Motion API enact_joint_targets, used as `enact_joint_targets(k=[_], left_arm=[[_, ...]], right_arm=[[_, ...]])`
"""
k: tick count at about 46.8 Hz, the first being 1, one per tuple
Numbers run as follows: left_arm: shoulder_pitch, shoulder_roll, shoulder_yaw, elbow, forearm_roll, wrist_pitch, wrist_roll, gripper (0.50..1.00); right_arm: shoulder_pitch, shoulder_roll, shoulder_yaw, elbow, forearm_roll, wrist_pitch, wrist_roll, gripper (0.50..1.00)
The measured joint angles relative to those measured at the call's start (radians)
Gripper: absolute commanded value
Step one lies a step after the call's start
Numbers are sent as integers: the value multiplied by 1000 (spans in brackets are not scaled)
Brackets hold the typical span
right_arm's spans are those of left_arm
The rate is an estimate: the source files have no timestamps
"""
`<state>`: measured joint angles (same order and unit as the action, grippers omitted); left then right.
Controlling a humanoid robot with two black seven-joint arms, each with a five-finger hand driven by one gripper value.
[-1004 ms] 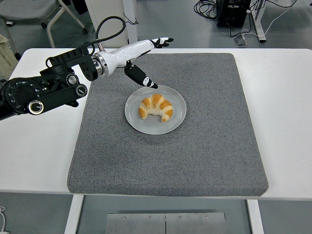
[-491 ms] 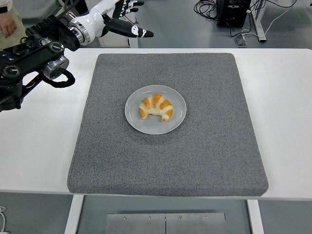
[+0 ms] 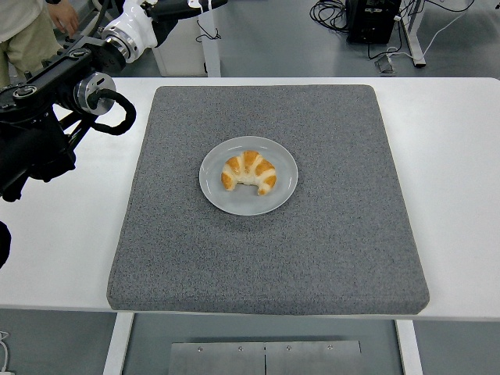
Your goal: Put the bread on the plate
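Observation:
A golden croissant [image 3: 248,173] lies in the middle of a round grey plate [image 3: 281,191], which sits on the grey mat [image 3: 336,234]. My left arm [image 3: 70,86] is raised at the upper left. Its hand [image 3: 183,6] is at the top edge of the picture, far back and left of the plate and partly cut off. The fingers that show are stretched out and hold nothing. The right arm is out of view.
The mat covers most of the white table [image 3: 461,156]. A person in beige clothing [image 3: 23,31] stands at the top left corner, one hand [image 3: 64,16] near my left arm. Cables lie on the floor behind the table.
My left hand has pulled away from the plate, rising up and back to the upper left until it is mostly out of the picture. The croissant stays on the plate.

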<state>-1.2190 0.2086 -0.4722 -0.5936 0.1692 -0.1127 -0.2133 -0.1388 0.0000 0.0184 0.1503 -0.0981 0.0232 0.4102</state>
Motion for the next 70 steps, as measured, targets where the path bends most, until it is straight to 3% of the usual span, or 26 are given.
enact_joint_targets(k=[15, 36, 50, 70], left_arm=[[49, -93, -55, 138, -34, -19, -10, 977], [122, -156, -229, 214, -87, -28, -23, 977], [125, -159, -238, 272, -106, -83, -23, 977], [114, -140, -238, 276, -116, -86, -22, 977]], right_arm=[[0, 0, 0, 0, 0, 0, -1, 1000], [1, 0, 0, 0, 0, 0, -1, 1000], [0, 0, 0, 0, 0, 0, -1, 1000], [0, 0, 0, 0, 0, 0, 0, 1000]])
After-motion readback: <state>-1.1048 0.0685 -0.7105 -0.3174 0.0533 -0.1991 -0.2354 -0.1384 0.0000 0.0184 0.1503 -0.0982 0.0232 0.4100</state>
